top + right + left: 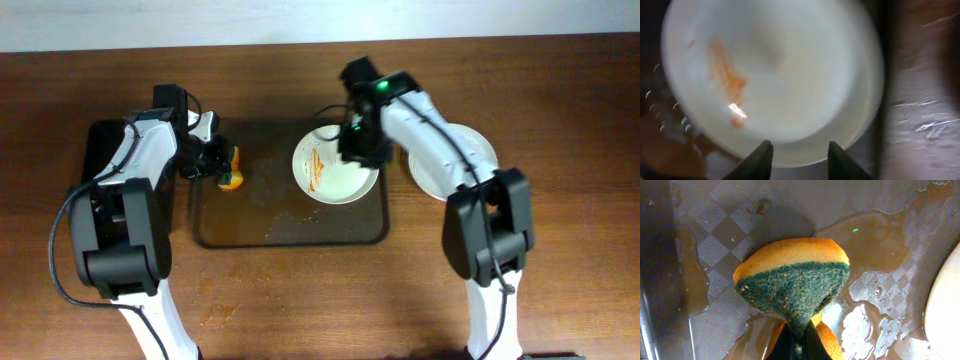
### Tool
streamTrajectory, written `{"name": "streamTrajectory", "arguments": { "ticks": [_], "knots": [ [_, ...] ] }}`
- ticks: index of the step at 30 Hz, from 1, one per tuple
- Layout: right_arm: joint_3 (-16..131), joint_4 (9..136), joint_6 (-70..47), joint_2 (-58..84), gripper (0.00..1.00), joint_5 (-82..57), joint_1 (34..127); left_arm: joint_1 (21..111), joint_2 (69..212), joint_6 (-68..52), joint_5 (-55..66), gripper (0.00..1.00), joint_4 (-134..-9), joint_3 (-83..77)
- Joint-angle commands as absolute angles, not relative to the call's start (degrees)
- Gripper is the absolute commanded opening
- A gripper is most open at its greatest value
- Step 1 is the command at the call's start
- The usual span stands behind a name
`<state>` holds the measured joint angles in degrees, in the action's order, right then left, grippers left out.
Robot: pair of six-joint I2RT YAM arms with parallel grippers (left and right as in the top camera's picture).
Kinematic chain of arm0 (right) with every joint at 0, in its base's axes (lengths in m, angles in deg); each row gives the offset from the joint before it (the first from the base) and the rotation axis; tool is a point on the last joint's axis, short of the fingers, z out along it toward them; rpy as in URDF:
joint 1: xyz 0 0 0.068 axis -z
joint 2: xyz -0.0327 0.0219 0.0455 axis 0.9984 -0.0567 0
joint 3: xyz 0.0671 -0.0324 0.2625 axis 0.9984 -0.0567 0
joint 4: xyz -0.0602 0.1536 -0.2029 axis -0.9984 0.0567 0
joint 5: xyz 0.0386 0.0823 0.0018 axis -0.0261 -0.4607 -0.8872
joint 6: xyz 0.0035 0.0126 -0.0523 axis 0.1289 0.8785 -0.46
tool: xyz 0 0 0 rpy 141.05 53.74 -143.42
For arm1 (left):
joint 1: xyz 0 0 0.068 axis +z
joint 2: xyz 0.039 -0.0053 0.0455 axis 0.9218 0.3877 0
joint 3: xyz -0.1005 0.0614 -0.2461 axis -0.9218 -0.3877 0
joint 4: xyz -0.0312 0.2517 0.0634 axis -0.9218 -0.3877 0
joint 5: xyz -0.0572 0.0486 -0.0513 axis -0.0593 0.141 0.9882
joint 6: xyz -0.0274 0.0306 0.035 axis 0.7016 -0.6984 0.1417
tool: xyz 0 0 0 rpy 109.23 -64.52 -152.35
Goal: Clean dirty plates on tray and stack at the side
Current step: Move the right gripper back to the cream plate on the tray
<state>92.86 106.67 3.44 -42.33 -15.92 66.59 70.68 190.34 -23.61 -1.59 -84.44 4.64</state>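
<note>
Your left gripper (pixel 798 344) is pinching a yellow-and-green sponge (pixel 792 280), with the green scouring face toward the wrist camera. The sponge is held over the wet floor of the brown tray (pixel 730 235). Your right gripper (pixel 796 157) has its fingers spread with nothing between them. The sauce-streaked dirty plate (pixel 770 75) lies on the tray just ahead of its fingertips. A plain white plate (pixel 478 148) rests on the table under the right arm.
</note>
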Motion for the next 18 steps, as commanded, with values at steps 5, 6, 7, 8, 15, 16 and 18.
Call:
{"name": "streamTrajectory", "arguments": {
  "ticks": [5, 6, 7, 8, 15, 16, 18],
  "knots": [
    [93.5, 107.3, -4.5, -47.8, 0.42, -12.4, 69.6, 70.5, 190.9, -24.1, -2.0, 0.01, -84.3, 5.4],
    [93.5, 107.1, -4.4, -48.2, 0.42, -11.4, 69.6, 70.5, 190.9, -24.2, -2.0, 0.01, -84.3, 5.4],
    [93.5, 106.9, -4.4, -48.4, 0.42, -10.7, 69.6, 70.5, 190.9, -24.1, -2.0, 0.01, -84.3, 5.4],
    [93.5, 106.5, -4.4, -48.7, 0.42, -10.1, 69.6, 70.5, 190.9, -24.1, -2.0, 0.01, -84.3, 5.4],
    [93.5, 104.6, -7.3, -51.3, 0.26, -13.0, 69.5, 70.5, 190.9, -24.1, -2.0, 0.01, -84.3, 5.4],
    [93.5, 104.6, -7.4, -51.3, 0.21, -13.1, 69.5, 70.5, 190.9, -24.1, -2.0, 0.01, -84.3, 5.4],
    [93.7, 105.4, -9.0, -51.3, 0.10, -16.6, 69.5, 70.5, 190.9, -24.1, -2.0, 0.01, -84.3, 5.4]
  ]
}}
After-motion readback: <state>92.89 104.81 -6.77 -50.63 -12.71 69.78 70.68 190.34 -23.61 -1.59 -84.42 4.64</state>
